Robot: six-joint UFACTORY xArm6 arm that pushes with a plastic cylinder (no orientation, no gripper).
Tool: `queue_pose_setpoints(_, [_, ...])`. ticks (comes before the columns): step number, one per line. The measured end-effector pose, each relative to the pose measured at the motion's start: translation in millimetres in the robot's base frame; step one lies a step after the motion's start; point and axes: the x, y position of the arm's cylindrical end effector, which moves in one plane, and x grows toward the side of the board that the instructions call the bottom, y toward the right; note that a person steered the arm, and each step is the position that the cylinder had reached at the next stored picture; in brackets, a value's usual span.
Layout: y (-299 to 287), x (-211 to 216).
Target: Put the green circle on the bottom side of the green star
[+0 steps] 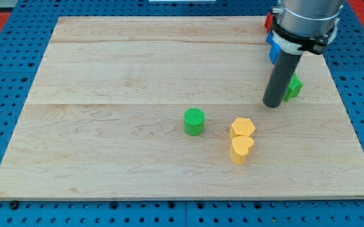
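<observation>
The green circle [194, 122] stands near the middle of the wooden board [118, 75]. The green star [293, 87] sits toward the view's right, partly hidden behind the rod. My tip [272, 104] rests on the board just left of the green star, touching or nearly touching it, and far to the right of the green circle.
A yellow hexagon [242, 128] and a yellow heart [241, 150] sit together right of the green circle. A blue block [273, 49] and a red block [268, 22] show at the upper right, mostly hidden by the arm. Blue pegboard [5, 75] surrounds the board.
</observation>
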Motion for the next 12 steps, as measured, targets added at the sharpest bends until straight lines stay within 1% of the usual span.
queue_pose_setpoints(8, [-193.4, 0.0])
queue_pose_setpoints(10, [-201.7, 27.2])
queue_pose_setpoints(12, [-157.8, 53.6])
